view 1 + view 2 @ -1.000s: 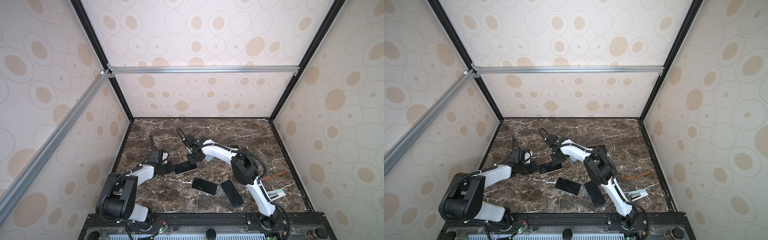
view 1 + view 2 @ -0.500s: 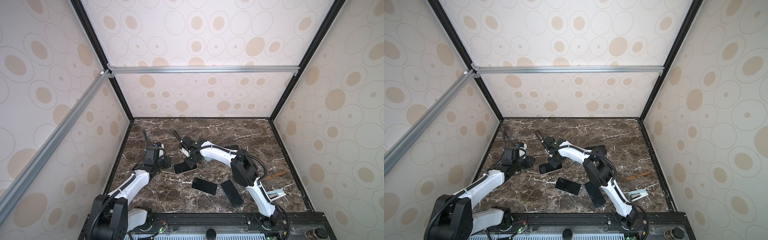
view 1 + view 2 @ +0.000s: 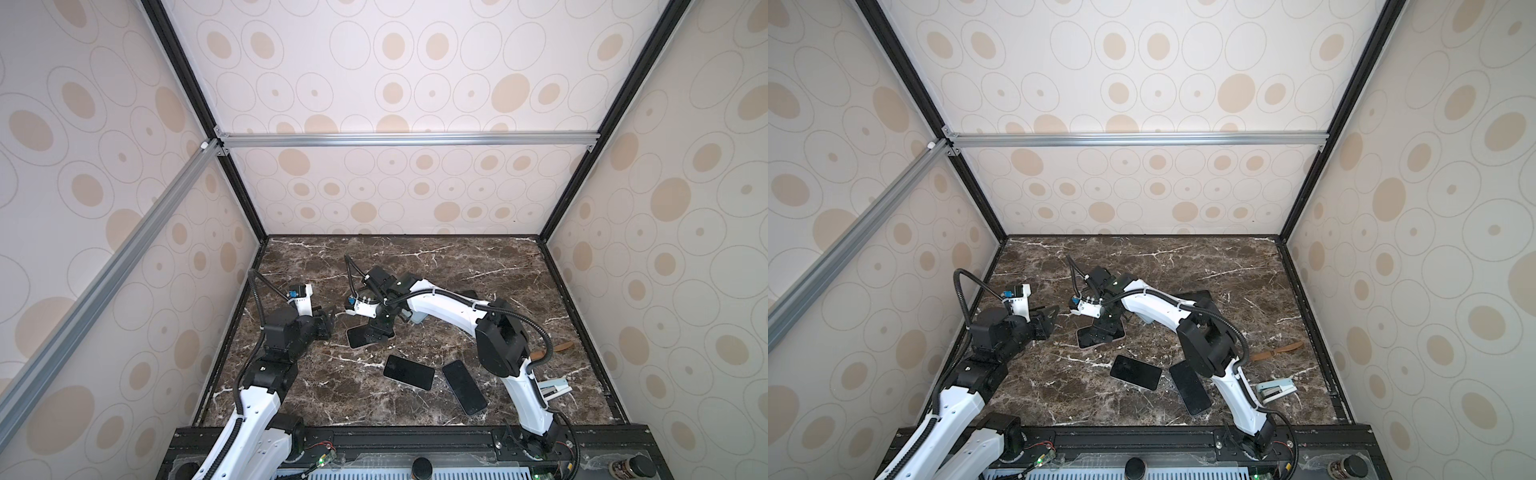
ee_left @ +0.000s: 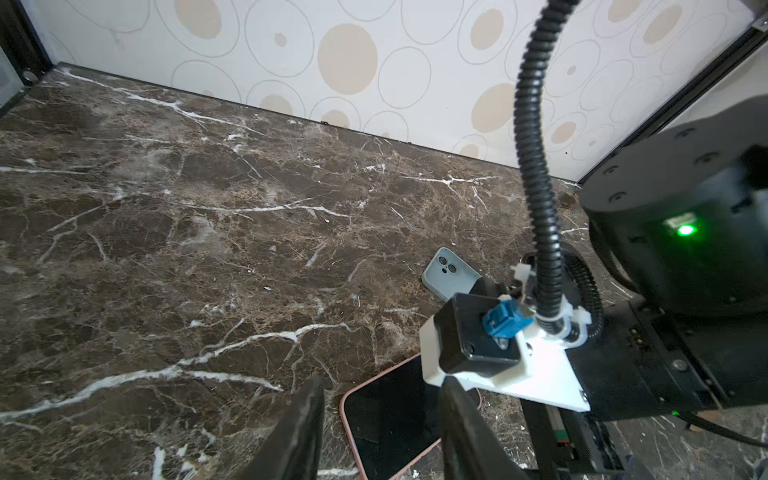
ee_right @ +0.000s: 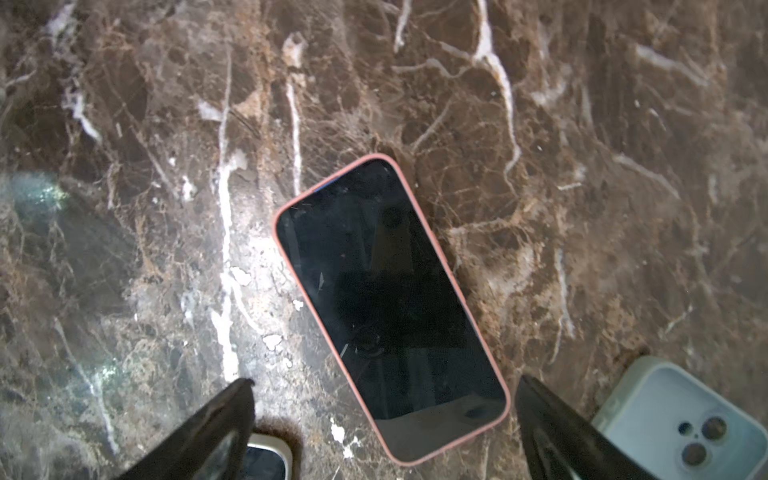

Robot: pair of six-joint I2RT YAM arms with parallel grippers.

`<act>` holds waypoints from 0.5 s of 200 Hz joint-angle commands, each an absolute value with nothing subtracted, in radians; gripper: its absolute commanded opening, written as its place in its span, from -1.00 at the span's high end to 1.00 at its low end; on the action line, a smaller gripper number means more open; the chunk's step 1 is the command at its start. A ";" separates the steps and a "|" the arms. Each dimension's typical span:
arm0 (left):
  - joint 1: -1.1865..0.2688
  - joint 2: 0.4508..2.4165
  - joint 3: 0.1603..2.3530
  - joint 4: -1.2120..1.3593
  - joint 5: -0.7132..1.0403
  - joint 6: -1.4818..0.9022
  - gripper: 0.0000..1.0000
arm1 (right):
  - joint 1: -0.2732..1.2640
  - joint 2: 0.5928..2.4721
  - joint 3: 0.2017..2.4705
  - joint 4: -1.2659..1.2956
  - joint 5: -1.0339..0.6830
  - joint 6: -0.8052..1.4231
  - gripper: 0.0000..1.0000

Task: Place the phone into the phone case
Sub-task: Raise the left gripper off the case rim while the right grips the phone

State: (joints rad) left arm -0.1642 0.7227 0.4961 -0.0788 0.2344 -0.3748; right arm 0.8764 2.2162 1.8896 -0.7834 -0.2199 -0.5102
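Evidently seated | phone [image 5: 390, 307] lies flat, screen up, inside pink case [image 5: 376, 158] on worktop [image 5: 582, 124] | right claw [image 5: 384, 384] spread above it, empty; left claw [image 4: 382, 382] part-open, empty | next: right claw down to phone and close, check every corner flush.

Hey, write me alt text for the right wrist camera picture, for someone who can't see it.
A phone in a pink case lies screen up and slanted on the dark marble table, just beyond the open right gripper, whose two black fingers touch nothing. A pale blue case with camera cutouts sits beside one finger.
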 commanded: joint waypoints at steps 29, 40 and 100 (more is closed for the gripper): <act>-0.163 0.668 0.484 -0.122 0.156 -0.339 0.04 | 0.888 2.340 1.970 -0.846 -0.228 -0.699 -0.99; -0.163 0.652 0.478 -0.115 0.146 -0.342 0.02 | 0.890 2.363 1.986 -0.858 -0.202 -0.713 -0.99; -0.162 0.626 0.472 -0.113 0.152 -0.338 0.01 | 0.898 2.459 2.075 -0.910 -0.117 -0.737 -0.99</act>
State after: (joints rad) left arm -0.1642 0.6388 0.4744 -0.1081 0.1646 -0.3649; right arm 0.8856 2.4062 2.0426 -0.8448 -0.1635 -0.6914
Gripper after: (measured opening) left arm 0.498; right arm 0.995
